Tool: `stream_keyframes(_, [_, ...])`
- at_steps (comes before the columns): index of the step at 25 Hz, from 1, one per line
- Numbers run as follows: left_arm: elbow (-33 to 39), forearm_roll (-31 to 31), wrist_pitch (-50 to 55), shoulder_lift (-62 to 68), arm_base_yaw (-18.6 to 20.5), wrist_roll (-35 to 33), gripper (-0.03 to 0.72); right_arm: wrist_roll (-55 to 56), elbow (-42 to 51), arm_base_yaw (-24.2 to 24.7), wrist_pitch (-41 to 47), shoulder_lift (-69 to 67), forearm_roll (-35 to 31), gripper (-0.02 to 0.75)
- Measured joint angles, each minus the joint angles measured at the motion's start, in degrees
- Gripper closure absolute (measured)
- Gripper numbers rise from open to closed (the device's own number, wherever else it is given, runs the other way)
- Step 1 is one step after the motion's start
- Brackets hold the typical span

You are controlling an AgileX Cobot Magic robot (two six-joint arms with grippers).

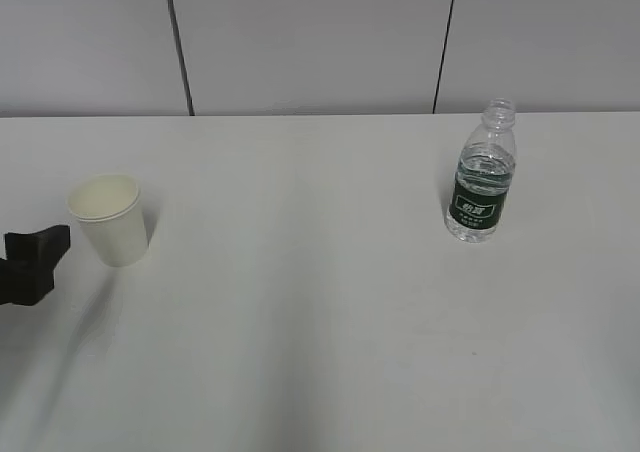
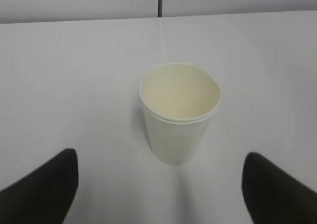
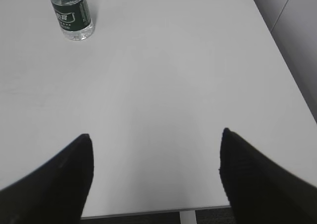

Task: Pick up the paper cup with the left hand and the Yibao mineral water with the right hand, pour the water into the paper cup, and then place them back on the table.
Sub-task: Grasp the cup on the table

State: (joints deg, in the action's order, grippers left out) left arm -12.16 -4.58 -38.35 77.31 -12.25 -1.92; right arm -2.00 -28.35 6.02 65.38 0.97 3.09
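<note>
left hand (image 2: pixel 158 184) fingers spread, right hand (image 3: pixel 156 169) fingers spread

A matt white table (image 1: pixel 320 322) carried a paper cup (image 1: pixel 110 219), its plain white wall smooth and unglossed, its inside a dull cream. The Yibao mineral water (image 1: pixel 481 175) stood in clear, glossy plastic, ribbed at the shoulders, with a dark green printed label band. The fingers of the left hand (image 2: pixel 42 192) and the right hand (image 3: pixel 54 184) looked like matt black plastic. Behind ran smooth grey wall panels (image 1: pixel 310 42).
</note>
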Motion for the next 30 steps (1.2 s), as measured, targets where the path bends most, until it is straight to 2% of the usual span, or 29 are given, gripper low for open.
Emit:
stream_keyframes(11, [-1.6,3.4,-15.8,18.1,0.0,1.9,0.092,0.0,0.0,0.0,0.0,0.0,0.0,0.152])
stream_keyframes(15, [-4.2,6.2,-17.9,22.7,0.0,1.9,0.059,0.0,0.0,0.0,0.0,0.0,0.0,0.152])
stream_keyframes(30, [-11.4,3.5,-23.4,34.1,0.0,2.9,0.043,0.0,0.0,0.0,0.0,0.0,0.0,0.152])
